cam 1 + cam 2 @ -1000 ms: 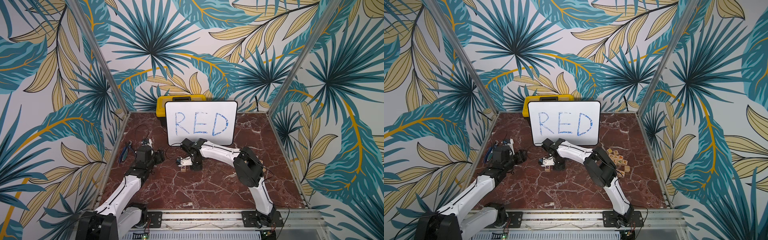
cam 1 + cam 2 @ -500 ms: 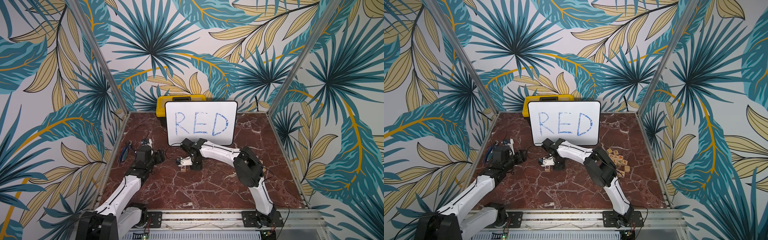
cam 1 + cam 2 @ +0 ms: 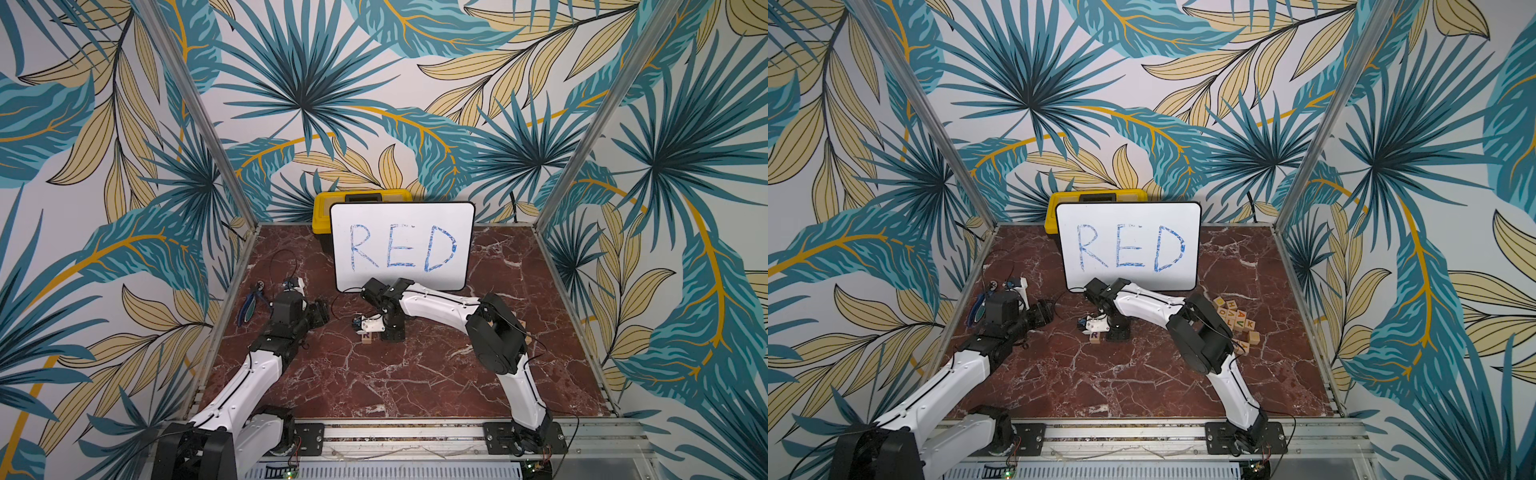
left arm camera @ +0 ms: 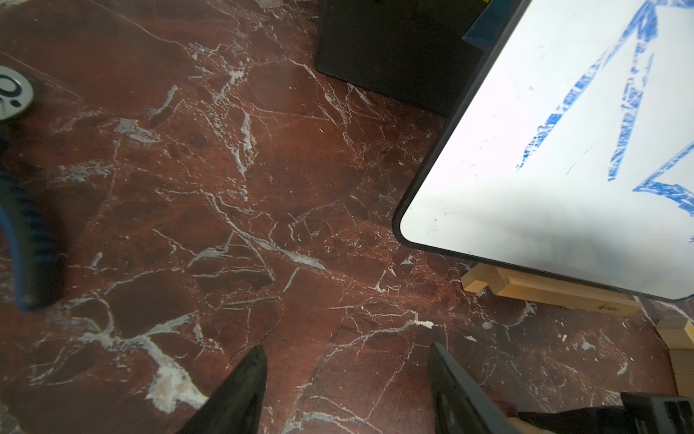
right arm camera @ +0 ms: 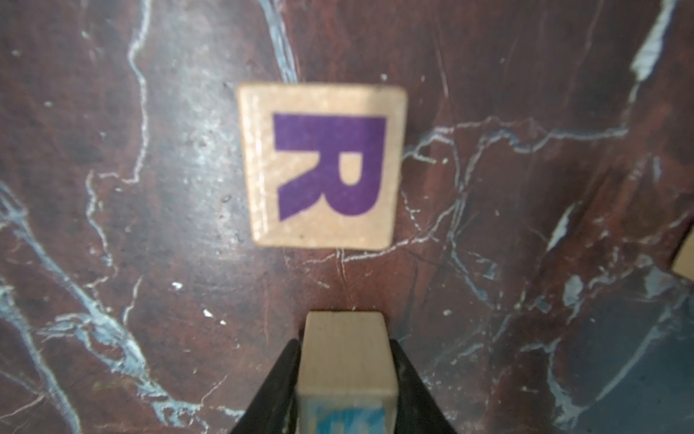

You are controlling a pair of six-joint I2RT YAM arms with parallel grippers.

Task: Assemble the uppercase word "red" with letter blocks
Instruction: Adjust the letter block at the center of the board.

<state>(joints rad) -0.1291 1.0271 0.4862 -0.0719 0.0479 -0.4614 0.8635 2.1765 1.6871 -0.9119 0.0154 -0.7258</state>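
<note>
While the left hand (image 4: 347, 390) hangs spread and empty at the worktop's (image 3: 374, 386) left, out of the way, the R block (image 5: 323, 165) lies face up in front of the board (image 3: 402, 245). Near it, not touching, the right hand (image 5: 344, 349) pinches a second block (image 5: 347, 375) low at the slot to R's right, apparently as the next letter. That block's letter cannot be read. Spare blocks (image 3: 1237, 322), likely the supply, sit well apart at right.
</note>
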